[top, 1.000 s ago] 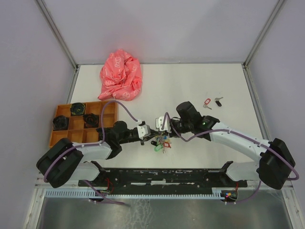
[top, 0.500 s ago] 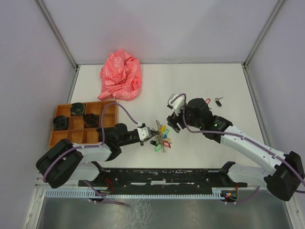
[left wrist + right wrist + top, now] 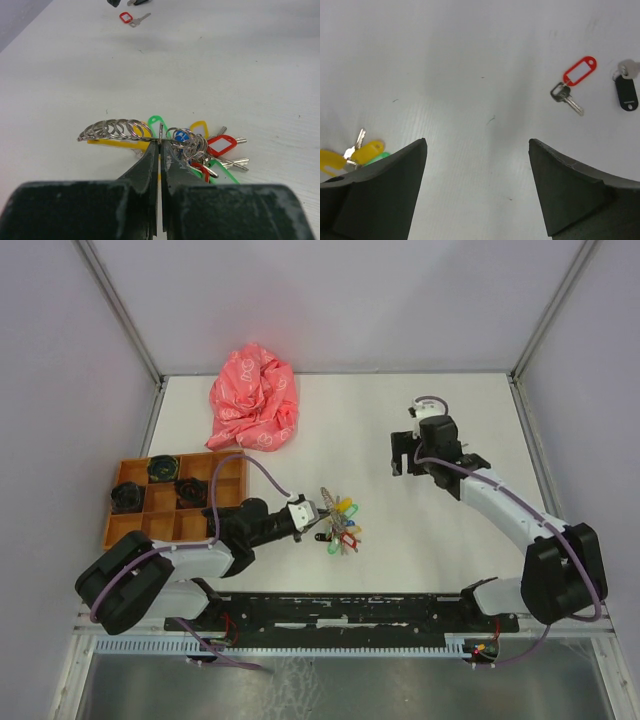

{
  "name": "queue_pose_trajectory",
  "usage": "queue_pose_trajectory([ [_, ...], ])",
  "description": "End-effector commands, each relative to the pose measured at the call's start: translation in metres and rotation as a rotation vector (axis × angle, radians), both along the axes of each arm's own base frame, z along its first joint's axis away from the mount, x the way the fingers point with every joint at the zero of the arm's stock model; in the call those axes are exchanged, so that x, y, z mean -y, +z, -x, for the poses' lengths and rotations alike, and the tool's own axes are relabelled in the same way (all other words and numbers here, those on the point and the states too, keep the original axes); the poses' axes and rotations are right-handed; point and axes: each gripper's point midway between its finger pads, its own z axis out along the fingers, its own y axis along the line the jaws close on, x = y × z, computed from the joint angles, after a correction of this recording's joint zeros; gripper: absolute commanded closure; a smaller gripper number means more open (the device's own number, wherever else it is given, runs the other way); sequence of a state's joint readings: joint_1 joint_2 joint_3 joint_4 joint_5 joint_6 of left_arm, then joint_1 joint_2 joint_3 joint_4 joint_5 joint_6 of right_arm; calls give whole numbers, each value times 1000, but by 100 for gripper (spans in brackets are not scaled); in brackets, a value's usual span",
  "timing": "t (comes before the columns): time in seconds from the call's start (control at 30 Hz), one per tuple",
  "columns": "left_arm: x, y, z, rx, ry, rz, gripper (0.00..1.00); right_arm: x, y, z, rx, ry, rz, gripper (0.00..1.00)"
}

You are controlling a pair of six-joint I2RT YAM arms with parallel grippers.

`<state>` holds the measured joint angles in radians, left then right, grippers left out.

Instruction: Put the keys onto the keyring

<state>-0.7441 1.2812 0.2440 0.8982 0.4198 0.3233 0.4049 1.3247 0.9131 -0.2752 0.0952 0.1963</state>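
My left gripper (image 3: 312, 517) (image 3: 160, 145) is shut on the keyring (image 3: 160, 132), pinching the ring edge-on well above the table. A row of small rings (image 3: 115, 130) and a bunch of coloured tagged keys (image 3: 342, 525) (image 3: 210, 147) hang from the keyring. The keys lie loose on the table. The red-tagged one (image 3: 574, 82) (image 3: 131, 18) is beside the black-tagged one (image 3: 626, 90). My right gripper (image 3: 405, 458) (image 3: 477, 142) hovers open and empty over bare table, short of the red-tagged key. In the top view my right arm hides both loose keys.
A crumpled pink cloth (image 3: 255, 398) lies at the back left. An orange compartment tray (image 3: 160, 528) holding dark round parts stands at the left, behind my left arm. Yellow tags of the bunch (image 3: 365, 150) show at the lower left of the right wrist view.
My right gripper has opened, left the bunch of keys and swung back and to the right, toward the loose keys. My left gripper has kept its hold on the keyring.
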Motion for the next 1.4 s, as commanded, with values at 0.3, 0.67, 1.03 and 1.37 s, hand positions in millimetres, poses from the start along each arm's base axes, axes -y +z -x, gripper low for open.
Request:
queue_pose_trajectory([
  [0.3, 6, 18, -12, -8, 36, 30, 97, 83, -40, -83, -132, -426, -69, 28],
  [0.67, 6, 21, -11, -4, 33, 37, 97, 96, -85, -100, -210, -547, -53, 53],
  [1.03, 7, 21, -10, -8, 26, 38, 97, 104, -96, -106, -212, -579, -40, 66],
  [1.37, 7, 21, -9, -9, 21, 37, 97, 103, -98, -109, -221, -574, -45, 78],
])
